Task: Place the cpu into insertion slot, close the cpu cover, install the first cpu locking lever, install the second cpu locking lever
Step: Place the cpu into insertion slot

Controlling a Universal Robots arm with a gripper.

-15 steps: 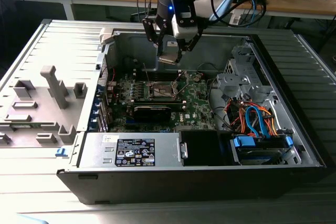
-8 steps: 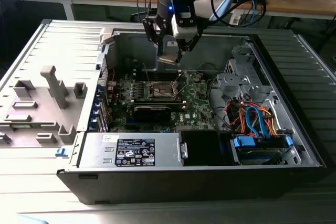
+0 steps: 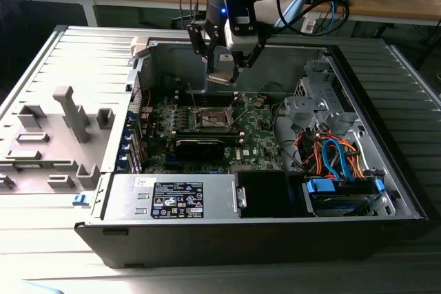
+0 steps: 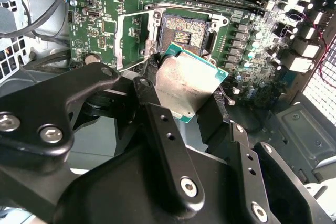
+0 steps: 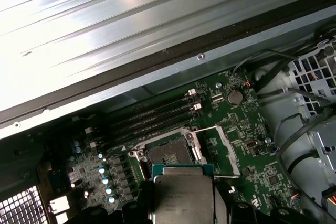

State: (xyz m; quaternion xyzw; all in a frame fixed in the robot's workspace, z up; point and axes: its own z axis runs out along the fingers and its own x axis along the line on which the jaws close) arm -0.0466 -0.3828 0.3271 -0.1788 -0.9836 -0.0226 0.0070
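My gripper (image 3: 224,72) hangs inside the open computer case, shut on the cpu (image 3: 222,75), a flat square chip with a grey metal top. The chip is tilted and held by its edges between the black fingers (image 4: 214,113) in the second wrist view. It hovers above the motherboard, apart from it. The insertion slot (image 3: 213,119) is a dark square socket, bare in both wrist views (image 4: 184,31) (image 5: 168,153). The cpu cover (image 4: 119,43) is a thin silver frame, swung open and lying beside the socket (image 5: 199,148). The cpu (image 5: 181,195) sits just short of the slot in the first wrist view.
Memory slots (image 5: 152,116) run along one side of the socket. A long black block (image 3: 200,147) lies in front of it. The power supply (image 3: 176,199) and a drive cage with blue and orange cables (image 3: 337,160) fill the case's near side. A grey fixture (image 3: 69,120) stands outside, at the exterior view's left.
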